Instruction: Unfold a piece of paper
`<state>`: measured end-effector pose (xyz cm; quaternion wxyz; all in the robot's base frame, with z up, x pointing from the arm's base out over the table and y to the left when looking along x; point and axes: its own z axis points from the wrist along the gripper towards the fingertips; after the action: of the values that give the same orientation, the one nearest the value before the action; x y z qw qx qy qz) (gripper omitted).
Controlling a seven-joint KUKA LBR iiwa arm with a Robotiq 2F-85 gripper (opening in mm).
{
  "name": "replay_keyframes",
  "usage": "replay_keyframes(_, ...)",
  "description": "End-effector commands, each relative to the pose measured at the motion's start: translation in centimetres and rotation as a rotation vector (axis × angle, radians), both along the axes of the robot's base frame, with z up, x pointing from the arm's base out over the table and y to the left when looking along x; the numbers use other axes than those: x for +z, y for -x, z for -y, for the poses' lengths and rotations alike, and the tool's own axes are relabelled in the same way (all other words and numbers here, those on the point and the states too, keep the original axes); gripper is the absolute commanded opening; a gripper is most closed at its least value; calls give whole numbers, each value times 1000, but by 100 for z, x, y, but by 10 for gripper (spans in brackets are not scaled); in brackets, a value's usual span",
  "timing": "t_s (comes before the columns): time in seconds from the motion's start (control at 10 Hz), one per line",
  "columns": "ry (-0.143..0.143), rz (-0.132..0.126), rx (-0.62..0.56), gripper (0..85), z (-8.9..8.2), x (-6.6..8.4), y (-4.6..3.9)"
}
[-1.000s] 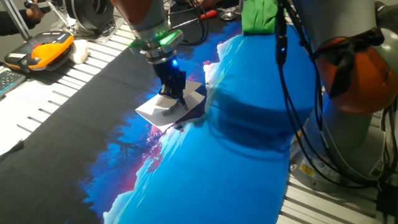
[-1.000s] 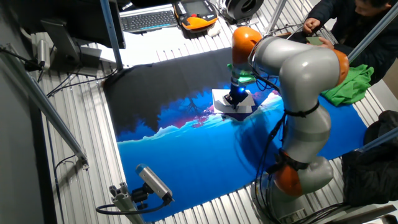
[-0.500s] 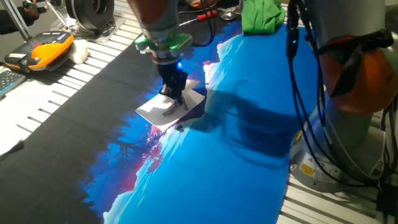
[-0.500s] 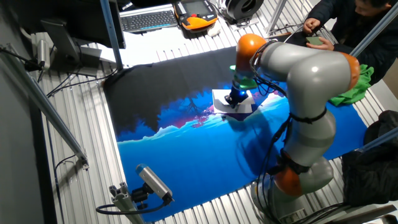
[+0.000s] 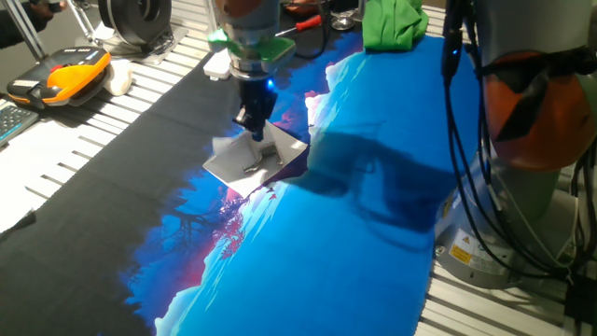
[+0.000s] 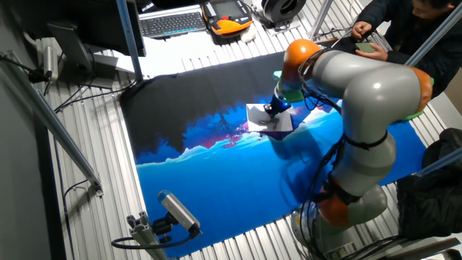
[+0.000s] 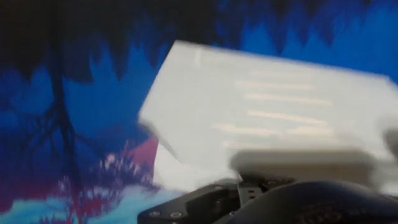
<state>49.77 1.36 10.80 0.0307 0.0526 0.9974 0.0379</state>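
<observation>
Since a second ago the arm has shifted only a little, and the gripper (image 5: 252, 126) still hangs above the piece of paper (image 5: 254, 161). One flap of the sheet has come up: in the one fixed view the near part lies flat while the far part rises toward the fingertips, with a crease between the two.

From the other fixed view, the gripper's fingertips are over the middle of the paper (image 6: 267, 119), under the arm's bent orange and grey elbow (image 6: 339, 72). Its fingers look close together over the paper, but I cannot tell whether they actually pinch it.

The hand view is blurred. A pale white sheet (image 7: 261, 112) fills most of it, tilted, with the dark body of the gripper along the bottom.

The paper rests on a cloth (image 5: 373, 224) printed in bright blue, pink and black, near where the black part meets the blue. A green cloth (image 5: 392, 23) lies at the far end of the table, well apart from the paper, and an orange and black handheld controller (image 5: 65, 77) sits off to the left.
</observation>
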Motion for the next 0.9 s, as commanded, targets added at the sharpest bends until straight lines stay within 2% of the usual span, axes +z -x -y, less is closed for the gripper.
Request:
replay_keyframes(0.0,29,102,-15,0,-19,11,-46)
replay_keyframes(0.2,76,150,-47,0,-59,27,-165)
replay_keyframes(0.3,87,156,-53,0,-63,26,-244)
replay_keyframes(0.5,60,137,-49,0,-37,22,-298)
replay_keyframes(0.6,53,116,-48,0,-37,16,-302)
replay_keyframes(0.7,32,103,-47,0,-38,13,-303)
replay_keyframes(0.8,29,103,-47,0,-38,13,-303)
